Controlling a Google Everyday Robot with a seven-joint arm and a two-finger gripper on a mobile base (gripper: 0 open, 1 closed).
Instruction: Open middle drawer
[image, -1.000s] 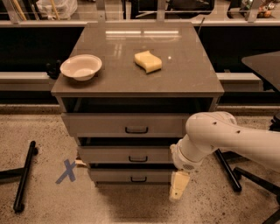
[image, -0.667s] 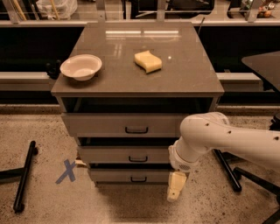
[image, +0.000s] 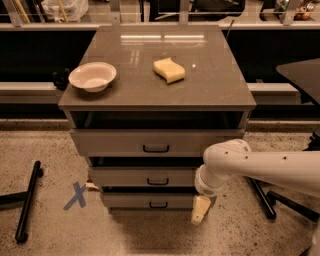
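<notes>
The grey cabinet has three stacked drawers. The middle drawer (image: 145, 177) has a flat grey front with a small black bar handle (image: 158, 181) at its centre. Its front sits set back a little from the top drawer (image: 150, 142) and forward of the bottom drawer (image: 148, 201). My gripper (image: 200, 210) hangs low at the right front of the cabinet, beside the bottom drawer's right end, pointing down at the floor. It is below and right of the middle handle and touches nothing. My white arm (image: 260, 167) reaches in from the right.
A white bowl (image: 92, 76) and a yellow sponge (image: 169, 69) lie on the cabinet top (image: 210, 85). A blue tape X (image: 76, 195) marks the floor at left. Black stand legs lie at the left (image: 27, 202) and right (image: 262, 197).
My arm and gripper have shifted a little to the left, closer to the drawer fronts. The drawers have not moved.
</notes>
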